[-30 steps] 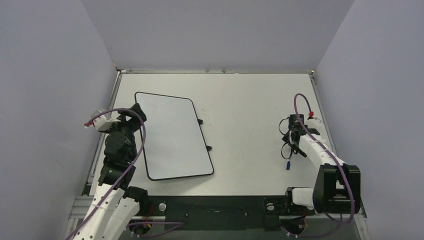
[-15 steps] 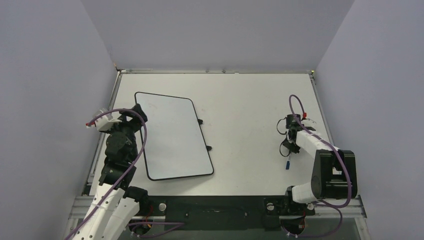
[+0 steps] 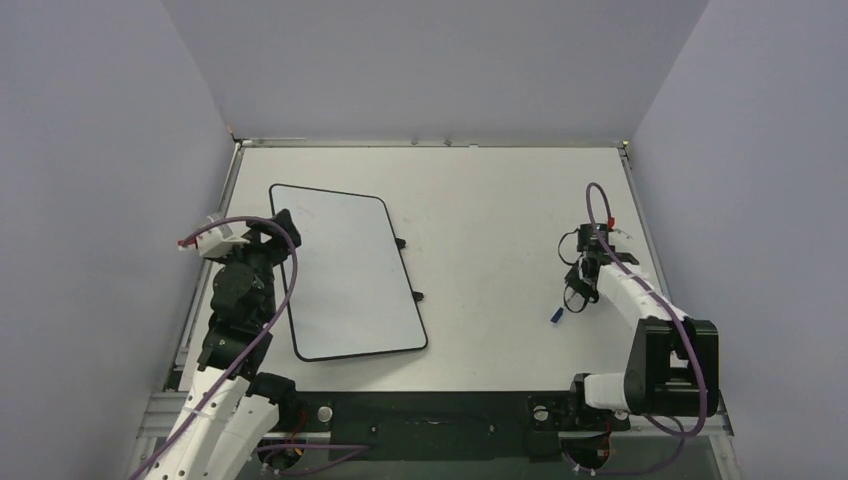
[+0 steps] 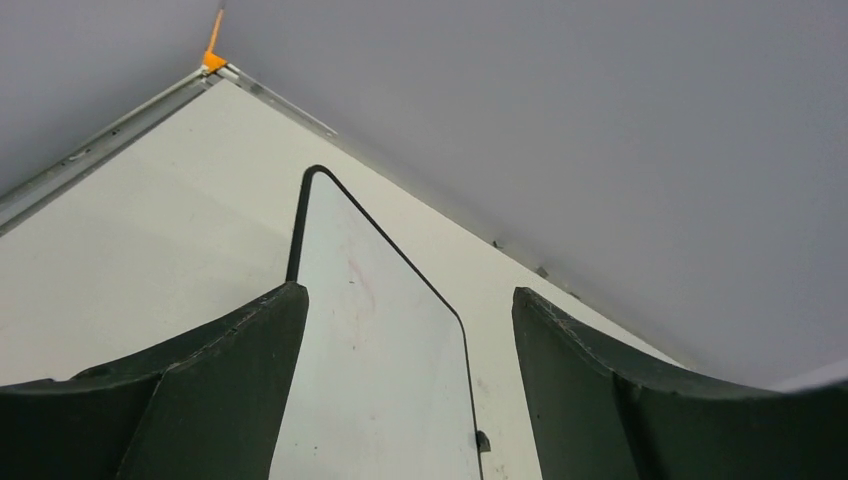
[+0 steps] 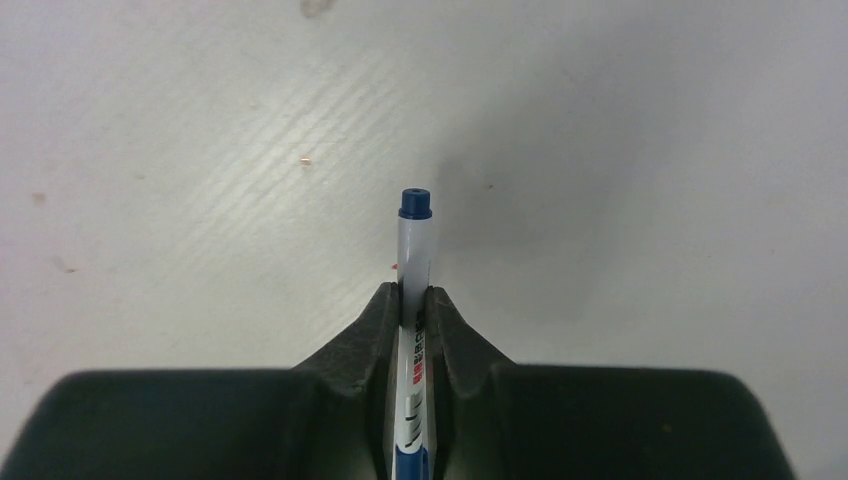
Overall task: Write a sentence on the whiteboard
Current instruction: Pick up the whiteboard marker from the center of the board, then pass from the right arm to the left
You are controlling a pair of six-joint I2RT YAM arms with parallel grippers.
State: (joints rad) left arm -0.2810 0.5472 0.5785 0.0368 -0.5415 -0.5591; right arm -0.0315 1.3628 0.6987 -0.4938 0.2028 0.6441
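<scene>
- The table (image 3: pixel 500 190) fills the floor of the grey-walled booth, pale and lightly scuffed, with both arms rooted at its near edge.
- The whiteboard (image 3: pixel 345 270) lies flat on the table's left half, skewed so its long sides slant. Its face (image 4: pixel 385 380) reads plain white, with a faint pinkish smear near the far end in the left wrist view.
- The left gripper (image 3: pixel 281 224) sits at the board's left edge, near the far left corner. The jaws are spread wide with nothing between them (the left wrist view looks straight down the board through the gap (image 4: pixel 408 295)). Whether a finger touches the rim, I cannot tell.
- The right gripper (image 3: pixel 576 293) is over on the table's right side, well apart from the board, with open tabletop between the two.
- Here the jaws are pinched tight (image 5: pixel 412 292) on the marker pen (image 5: pixel 414 245), one finger on each side of the barrel.
- The pen is a white barrel with red print, and its dark blue end pokes out past the fingertips. From above, that blue end (image 3: pixel 557 314) points toward the near left. Whether it rests on the table or hangs just above, I cannot tell.
- Two small black feet (image 3: pixel 400 242) jut from the board's right rim.
</scene>
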